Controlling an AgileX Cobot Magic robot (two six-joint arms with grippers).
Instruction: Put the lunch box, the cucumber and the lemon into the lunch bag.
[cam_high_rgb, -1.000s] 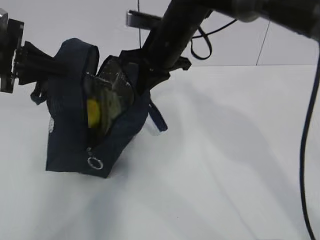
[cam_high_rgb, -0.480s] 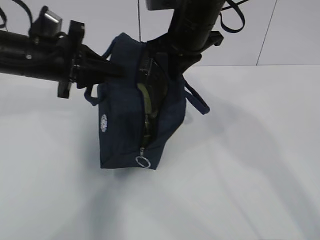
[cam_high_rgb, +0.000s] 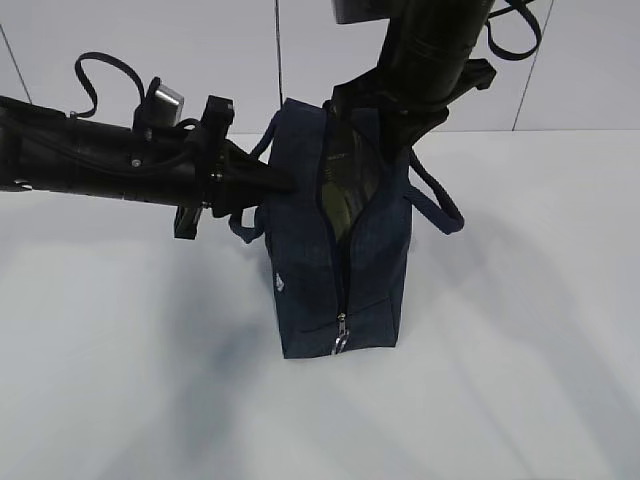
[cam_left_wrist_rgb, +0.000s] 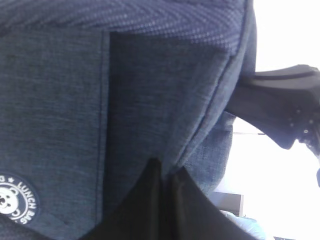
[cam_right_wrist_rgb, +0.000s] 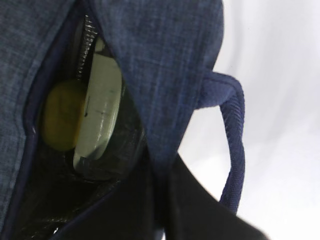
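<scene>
A dark navy lunch bag stands upright on the white worktop, pinched from both sides by two black robot arms. The left tool reaches in level from the left and is clenched on the fabric at the bag's upper left edge; in the left wrist view its two dark fingers lie pressed together with a fold of blue cloth nipped at their tips, and a round white bear logo shows on the bag's side panel. The right tool comes down from above at the bag's top right and is likewise clamped on the rim of the opening; in the right wrist view its fingers are closed against the edge of the fabric beside one loop handle. The zipper runs down the end of the bag facing the camera, shut along its lower part, where the metal pull hangs near the base, and gaping above. Through that gap the right wrist view shows the lunch box, pale green lid turned edge-on, sitting inside the bag, with the yellow lemon tucked against it on the left. The cucumber cannot be made out in any view. A second handle droops from the bag's right side over the worktop.
</scene>
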